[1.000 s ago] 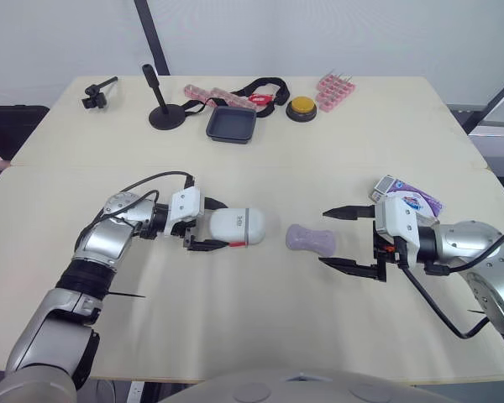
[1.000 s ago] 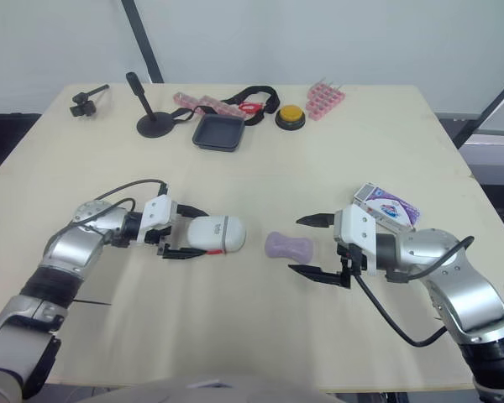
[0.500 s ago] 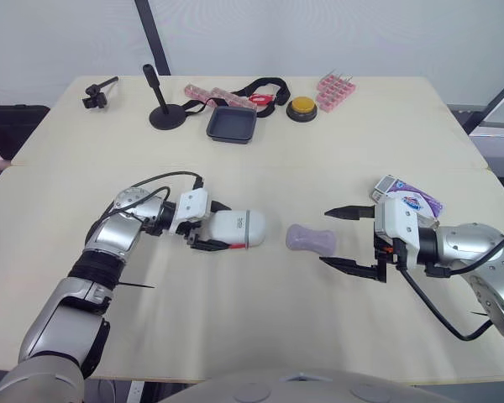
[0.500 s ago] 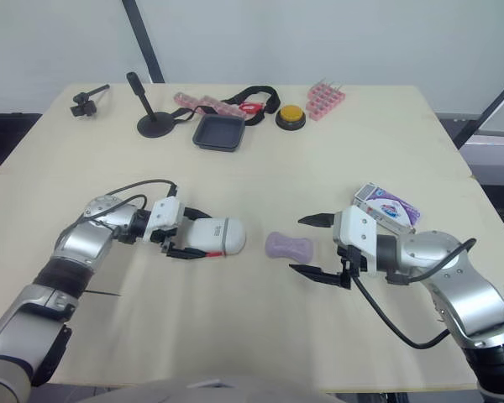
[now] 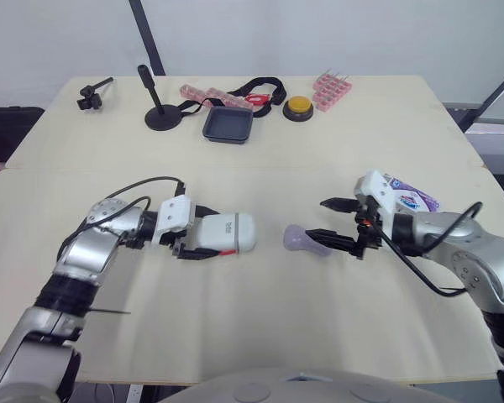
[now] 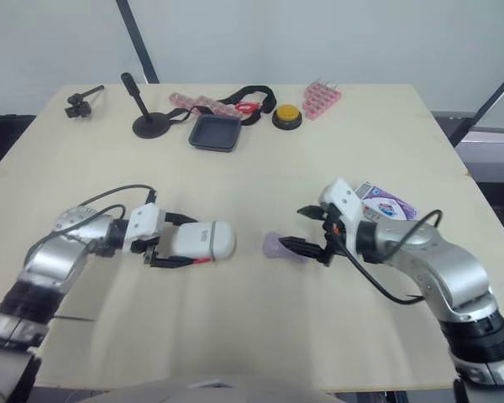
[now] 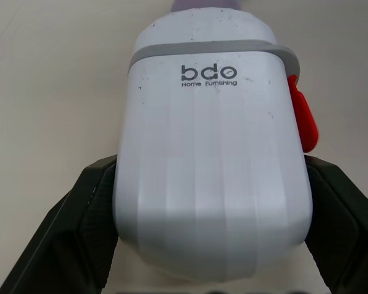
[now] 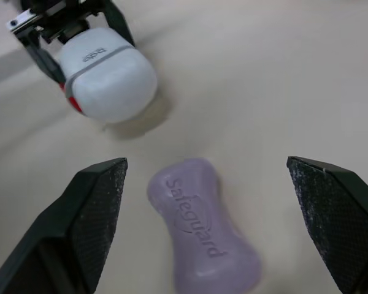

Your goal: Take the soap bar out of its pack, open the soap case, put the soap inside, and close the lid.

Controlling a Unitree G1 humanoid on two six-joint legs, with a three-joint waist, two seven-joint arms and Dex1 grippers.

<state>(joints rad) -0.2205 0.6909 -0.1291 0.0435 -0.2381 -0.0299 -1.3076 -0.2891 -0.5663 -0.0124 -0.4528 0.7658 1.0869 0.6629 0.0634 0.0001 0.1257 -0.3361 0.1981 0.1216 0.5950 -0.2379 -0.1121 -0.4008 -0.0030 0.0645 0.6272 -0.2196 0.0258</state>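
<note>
The white soap case (image 5: 227, 232) lies on its side on the table, lid closed, with a red latch on one side. My left gripper (image 5: 200, 236) is shut on the soap case (image 7: 211, 153), one finger (image 7: 80, 236) on each flank. The bare purple soap bar (image 5: 305, 241) lies to the right of the case. My right gripper (image 5: 317, 218) is open over it. In the right wrist view the soap (image 8: 202, 236) lies between the spread fingers (image 8: 95, 211), apart from both. The empty purple-and-white pack (image 5: 410, 200) lies behind my right wrist.
At the back of the table stand a black tray (image 5: 228, 124), a yellow button (image 5: 299, 105), pink racks (image 5: 333, 87), a black stand (image 5: 158, 113), a black strap (image 5: 256, 87) and a small clamp (image 5: 91, 94).
My right gripper has swung in toward the soap, so its open fingers now straddle the bar. The left gripper still holds the case in about the same spot. The camera shifted slightly.
</note>
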